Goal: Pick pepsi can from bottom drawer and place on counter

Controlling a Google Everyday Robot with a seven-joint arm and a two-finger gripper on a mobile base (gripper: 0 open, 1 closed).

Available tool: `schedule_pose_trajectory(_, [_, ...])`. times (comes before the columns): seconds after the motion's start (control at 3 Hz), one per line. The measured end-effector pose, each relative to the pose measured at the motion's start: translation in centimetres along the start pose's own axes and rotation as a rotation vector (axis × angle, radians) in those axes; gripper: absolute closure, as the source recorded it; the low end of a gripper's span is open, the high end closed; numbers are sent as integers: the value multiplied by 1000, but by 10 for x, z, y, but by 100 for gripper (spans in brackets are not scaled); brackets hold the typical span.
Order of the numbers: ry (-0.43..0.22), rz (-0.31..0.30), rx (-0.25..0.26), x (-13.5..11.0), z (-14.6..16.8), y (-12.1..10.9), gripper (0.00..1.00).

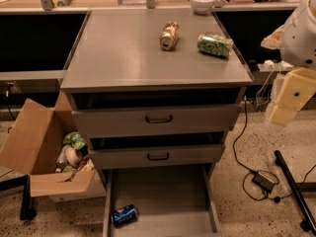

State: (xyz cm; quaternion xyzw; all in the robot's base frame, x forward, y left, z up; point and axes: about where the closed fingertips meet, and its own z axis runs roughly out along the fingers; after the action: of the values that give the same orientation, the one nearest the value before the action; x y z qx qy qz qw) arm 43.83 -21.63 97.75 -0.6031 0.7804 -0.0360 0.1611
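The pepsi can lies on its side at the front left of the open bottom drawer, a grey tray pulled out from under the cabinet. The grey counter is the cabinet's top slab. My gripper hangs at the far right of the view, beside the cabinet well above the height of the counter top. It is well above and to the right of the can and holds nothing that I can see.
A gold can and a green patterned can lie on the counter's far right part. A white bowl sits on the counter's back right corner. An open cardboard box stands left of the cabinet. Cables and a black stand leg lie on the right.
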Motion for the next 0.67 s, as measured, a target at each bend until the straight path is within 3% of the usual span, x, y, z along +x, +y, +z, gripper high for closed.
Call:
schedule_pose_trajectory(0.33, [0,0,0,0,0,0,0])
schedule_pose_trajectory(0.67, [15,-28,-33,-1,24,7,0])
